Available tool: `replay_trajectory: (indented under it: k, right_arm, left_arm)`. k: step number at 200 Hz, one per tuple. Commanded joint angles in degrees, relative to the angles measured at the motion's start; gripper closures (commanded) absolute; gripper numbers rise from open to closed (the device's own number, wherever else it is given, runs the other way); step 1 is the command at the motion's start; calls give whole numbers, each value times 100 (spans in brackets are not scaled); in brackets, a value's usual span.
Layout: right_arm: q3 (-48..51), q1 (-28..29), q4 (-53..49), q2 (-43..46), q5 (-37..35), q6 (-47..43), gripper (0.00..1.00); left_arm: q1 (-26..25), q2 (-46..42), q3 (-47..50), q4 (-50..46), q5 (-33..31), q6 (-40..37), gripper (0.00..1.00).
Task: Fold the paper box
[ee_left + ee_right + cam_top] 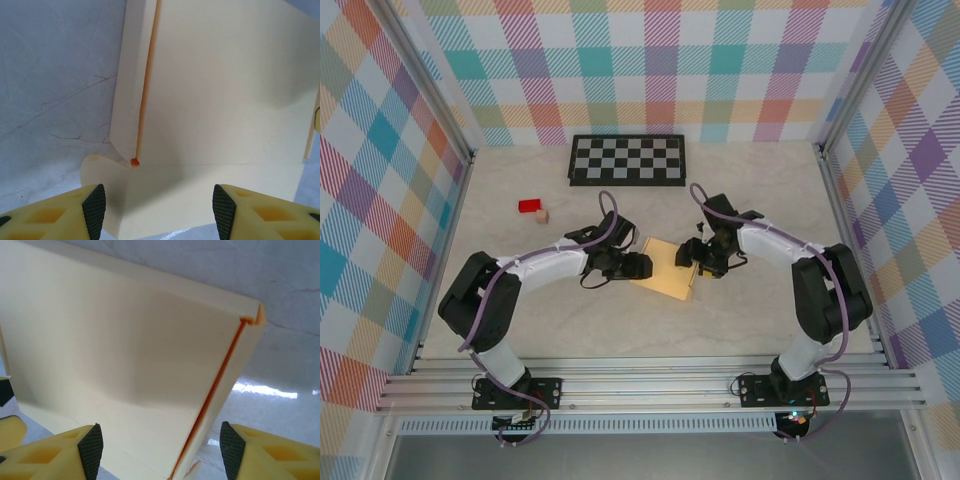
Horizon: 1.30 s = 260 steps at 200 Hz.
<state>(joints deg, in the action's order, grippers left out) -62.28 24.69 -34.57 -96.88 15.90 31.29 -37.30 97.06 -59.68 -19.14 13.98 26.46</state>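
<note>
Top external view: mid tabletop (570, 330), your left gripper (642, 266) and right gripper (688, 258) flank the paper box (665, 277), both spread and gripping nothing, probably ready to press its folded flaps.

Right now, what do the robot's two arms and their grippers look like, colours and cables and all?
Both the left arm and the right arm have bulky black joints with white links between them, and a purple cable loops along each. The left gripper and the right gripper have chunky yellow fingers with hollow pockets, faced with black textured pads.
</note>
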Motion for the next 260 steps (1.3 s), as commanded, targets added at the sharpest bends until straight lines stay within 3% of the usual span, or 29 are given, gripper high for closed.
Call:
replay_trajectory:
  k: [1, 45, 76, 109, 159, 260]
  right_arm:
    - [-340, -29, 243, -320, 56, -57, 34]
    - [-861, -32, 596, -624, -2, -90, 35]
    - [-1326, -34, -455, -662, -707, -102, 34]
    - [-823, -30, -911, -163, -1018, 20, 34]
    - [-65, 11, -641, 501, -441, 142, 35]
    - [234, 62, 351, 154, 194, 251, 41]
  left_arm:
    - [55, 104, 153, 270, 231, 90, 39]
    - [49, 361, -3, 609, 237, 494, 40]
    - [48, 274, 83, 495, 95, 854, 40]
    - [47, -113, 305, 385, -180, 1200, 40]
    - [-137, -483, 302, 37, -448, 1443, 41]
    - [-500, 84, -72, 86, -601, 1489, 47]
